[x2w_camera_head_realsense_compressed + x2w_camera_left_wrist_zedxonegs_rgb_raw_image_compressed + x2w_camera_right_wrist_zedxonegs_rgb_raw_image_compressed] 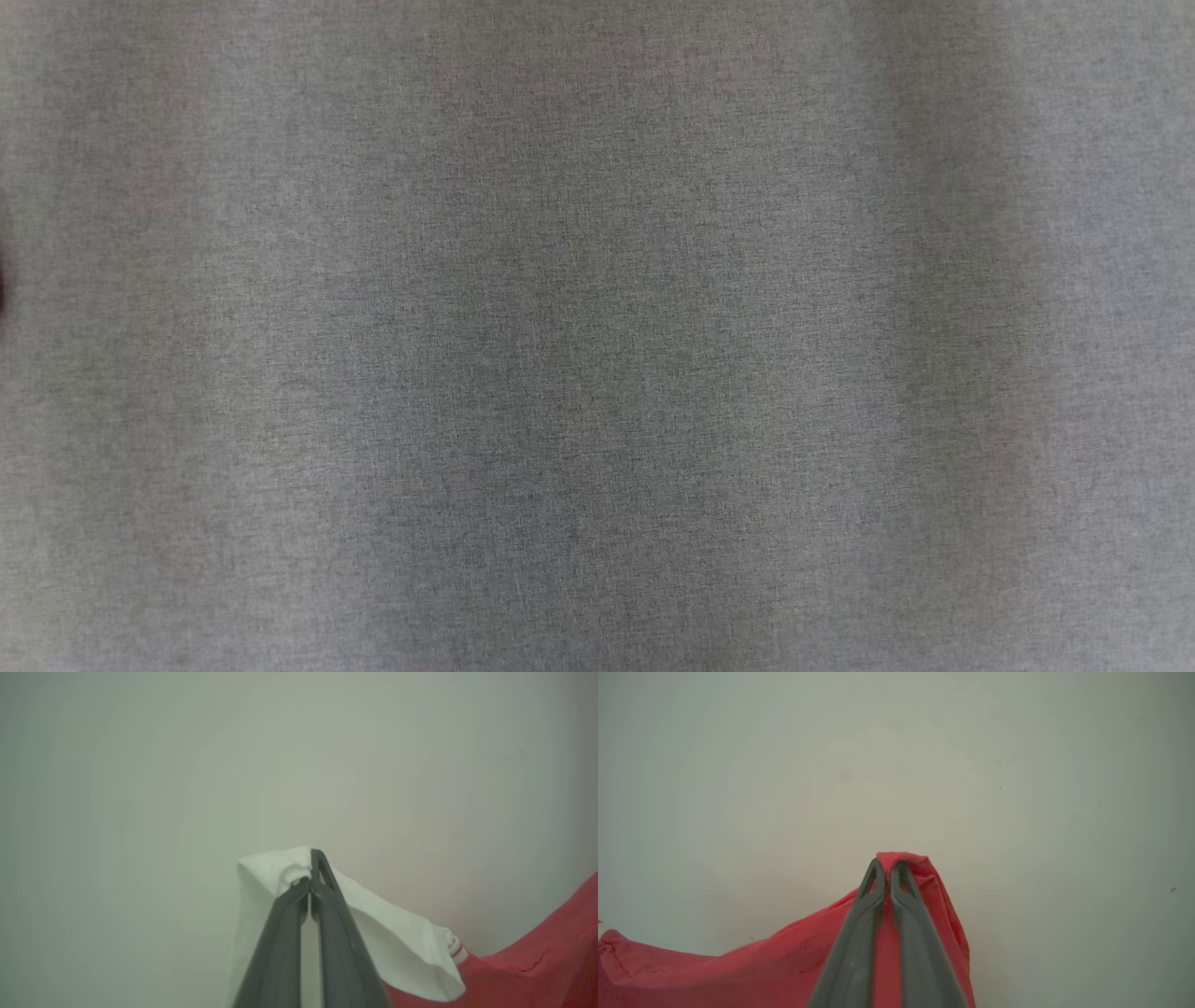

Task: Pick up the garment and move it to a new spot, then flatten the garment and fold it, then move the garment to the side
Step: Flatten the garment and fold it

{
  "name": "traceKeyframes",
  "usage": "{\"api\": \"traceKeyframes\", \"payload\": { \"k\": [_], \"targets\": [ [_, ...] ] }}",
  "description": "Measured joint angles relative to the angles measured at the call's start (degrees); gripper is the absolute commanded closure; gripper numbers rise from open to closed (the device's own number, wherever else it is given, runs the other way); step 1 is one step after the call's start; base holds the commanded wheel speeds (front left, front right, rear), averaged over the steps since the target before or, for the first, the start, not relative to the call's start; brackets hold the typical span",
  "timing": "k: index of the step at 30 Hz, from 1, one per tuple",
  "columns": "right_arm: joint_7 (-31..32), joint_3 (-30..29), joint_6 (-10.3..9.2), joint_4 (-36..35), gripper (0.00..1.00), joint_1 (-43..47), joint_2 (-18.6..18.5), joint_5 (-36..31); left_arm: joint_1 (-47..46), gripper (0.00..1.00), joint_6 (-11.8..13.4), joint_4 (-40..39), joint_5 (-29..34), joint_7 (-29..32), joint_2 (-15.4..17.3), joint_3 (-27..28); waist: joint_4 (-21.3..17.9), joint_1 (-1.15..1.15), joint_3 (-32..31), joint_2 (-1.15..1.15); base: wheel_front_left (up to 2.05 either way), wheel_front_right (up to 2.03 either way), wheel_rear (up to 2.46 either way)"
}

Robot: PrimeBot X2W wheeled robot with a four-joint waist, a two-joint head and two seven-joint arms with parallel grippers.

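Note:
The garment is red cloth with a white part. In the left wrist view my left gripper (310, 870) is shut on the garment's white part (402, 942), which drapes down to the right and joins the red cloth (537, 961) at a striped trim. In the right wrist view my right gripper (887, 865) is shut on a bunched fold of the garment's red cloth (784, 956), which hangs away to the lower left. Both wrist views have a pale plain surface (896, 765) behind the fingers.
The head view looks straight onto a grey woven surface (597, 336) with soft vertical shading. A dark sliver touches its left edge (3, 285).

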Motion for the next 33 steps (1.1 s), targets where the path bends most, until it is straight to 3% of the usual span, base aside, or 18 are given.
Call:
{"api": "traceKeyframes", "payload": {
  "k": [20,33],
  "targets": [
    [-2.5,7.6,0.0,5.0,1.0,-2.7,-0.8,3.7,-4.9,1.0,0.0,9.4,-8.1,-6.0,1.1,-10.5,-0.2,-0.01,0.4,-0.01,0.0,0.0,0.0],
    [-4.6,11.2,0.0,9.2,1.0,-7.0,-2.7,3.5,-9.4,1.0,0.0,13.3,-8.7,-8.6,1.0,-15.3,-0.1,-0.01,1.1,-0.02,0.0,0.0,0.0]
  ]
}}
